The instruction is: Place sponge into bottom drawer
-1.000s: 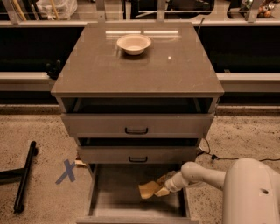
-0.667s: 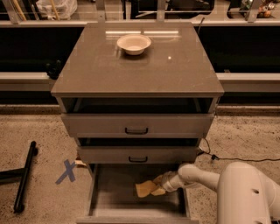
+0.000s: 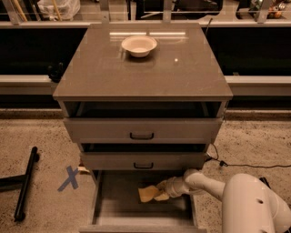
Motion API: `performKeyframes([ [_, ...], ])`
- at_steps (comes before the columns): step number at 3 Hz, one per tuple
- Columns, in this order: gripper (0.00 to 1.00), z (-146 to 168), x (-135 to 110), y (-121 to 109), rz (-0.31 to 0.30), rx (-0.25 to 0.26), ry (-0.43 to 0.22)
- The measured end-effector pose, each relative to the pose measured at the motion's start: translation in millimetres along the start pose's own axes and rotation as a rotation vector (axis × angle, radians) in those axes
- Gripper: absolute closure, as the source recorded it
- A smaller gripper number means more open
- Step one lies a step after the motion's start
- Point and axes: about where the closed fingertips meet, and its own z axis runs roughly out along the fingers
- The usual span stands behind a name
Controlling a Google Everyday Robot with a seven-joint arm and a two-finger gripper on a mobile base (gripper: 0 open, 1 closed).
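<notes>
Claw [image 3: 161, 191] carried sponge [image 3: 146, 194] across drawer [image 3: 117, 201], pale yellow

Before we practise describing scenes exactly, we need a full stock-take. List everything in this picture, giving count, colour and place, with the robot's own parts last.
cabinet: one, grey-brown, centre
bowl: one, white, on the cabinet top, towards the back
partly open drawers: two, grey with dark loop handles, upper and middle
bottom drawer: one, grey, pulled open
sponge: one, pale yellow, inside the bottom drawer, right of centre
tape cross: one, blue, on the floor to the left of the cabinet
bar: one, black, on the floor at far left
cable: one, dark, on the floor at right
plastic bag: one, pale, top left
robot arm: one, white, lower right
gripper: one, white, in the bottom drawer, letting go of the sponge
</notes>
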Motion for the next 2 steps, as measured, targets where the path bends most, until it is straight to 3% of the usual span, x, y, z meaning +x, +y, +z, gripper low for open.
performKeyframes([
  [1,0.28,4.4,2.7,-5.6,0.003,0.001,-0.008],
  [2,0.04,2.0,7.3,-9.2,0.011,0.011,-0.009],
])
